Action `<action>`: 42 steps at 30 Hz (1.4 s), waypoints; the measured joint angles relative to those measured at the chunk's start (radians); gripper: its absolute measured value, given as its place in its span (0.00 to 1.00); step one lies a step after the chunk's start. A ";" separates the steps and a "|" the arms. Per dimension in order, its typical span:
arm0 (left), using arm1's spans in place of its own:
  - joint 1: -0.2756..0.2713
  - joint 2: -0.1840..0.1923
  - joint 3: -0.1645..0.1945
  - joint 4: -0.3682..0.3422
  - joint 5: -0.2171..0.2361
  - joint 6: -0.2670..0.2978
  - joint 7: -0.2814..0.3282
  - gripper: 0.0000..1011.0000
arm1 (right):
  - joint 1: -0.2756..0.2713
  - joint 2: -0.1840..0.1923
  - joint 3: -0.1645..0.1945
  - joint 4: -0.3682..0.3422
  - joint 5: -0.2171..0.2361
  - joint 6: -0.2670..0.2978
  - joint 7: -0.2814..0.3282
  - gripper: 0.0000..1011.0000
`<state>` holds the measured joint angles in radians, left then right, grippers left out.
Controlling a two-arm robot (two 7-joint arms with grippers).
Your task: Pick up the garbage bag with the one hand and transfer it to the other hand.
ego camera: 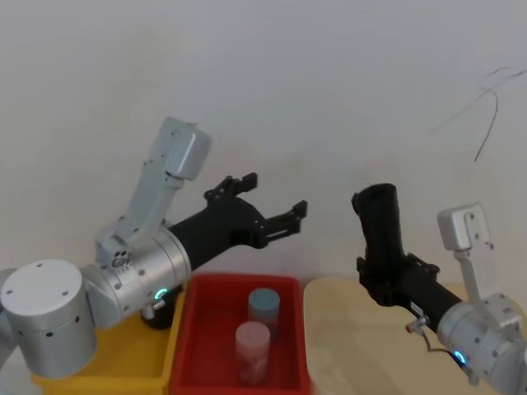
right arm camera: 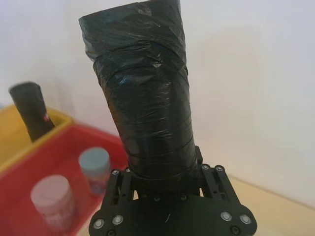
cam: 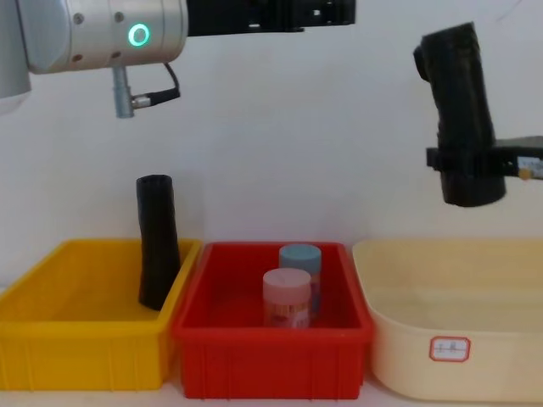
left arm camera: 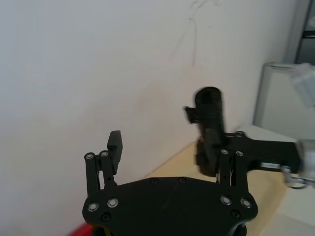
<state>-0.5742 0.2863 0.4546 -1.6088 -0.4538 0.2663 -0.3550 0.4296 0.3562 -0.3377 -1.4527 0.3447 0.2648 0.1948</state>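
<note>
The garbage bag (ego camera: pixel 380 222), a thick matte black roll, stands nearly upright in the air above the cream tub (cam: pixel 450 356). My right gripper (ego camera: pixel 387 276) is shut on its lower end, and the wrapped plastic rises straight out of the jaws in the right wrist view (right arm camera: pixel 142 98). The chest view has the bag (cam: pixel 461 102) high at the right. My left gripper (ego camera: pixel 276 196) is open and holds nothing. It hangs raised over the red bin (ego camera: pixel 198 329), to the left of the bag with a gap between them. From the left wrist view, the bag (left arm camera: pixel 209 118) is beyond my left gripper (left arm camera: pixel 172 147).
Three bins sit side by side: a yellow bin (cam: pixel 85 356) with a slimmer black tube (cam: pixel 158 242) leaning in it, the red bin with a blue-lidded jar (cam: pixel 300 259) and a pink-lidded jar (cam: pixel 287 297), and the cream tub. A white wall stands close behind.
</note>
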 joint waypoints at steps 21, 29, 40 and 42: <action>0.080 0.027 -0.059 -0.005 0.122 -0.027 0.203 0.99 | -0.076 0.034 -0.003 -0.016 -0.058 0.085 -0.055 0.56; 0.116 0.035 -0.078 0.024 0.172 -0.032 0.276 0.99 | -0.069 0.030 -0.011 0.016 -0.077 0.092 -0.059 0.60; 0.147 0.045 -0.097 0.066 0.220 -0.038 0.341 0.99 | -0.064 0.026 -0.017 0.040 -0.089 0.096 -0.062 0.91; 0.150 0.046 -0.099 0.069 0.224 -0.038 0.346 0.99 | -0.064 0.026 -0.017 0.043 -0.091 0.097 -0.062 0.97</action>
<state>-0.4244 0.3322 0.3560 -1.5395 -0.2301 0.2282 -0.0088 0.3659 0.3824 -0.3548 -1.4101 0.2540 0.3614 0.1329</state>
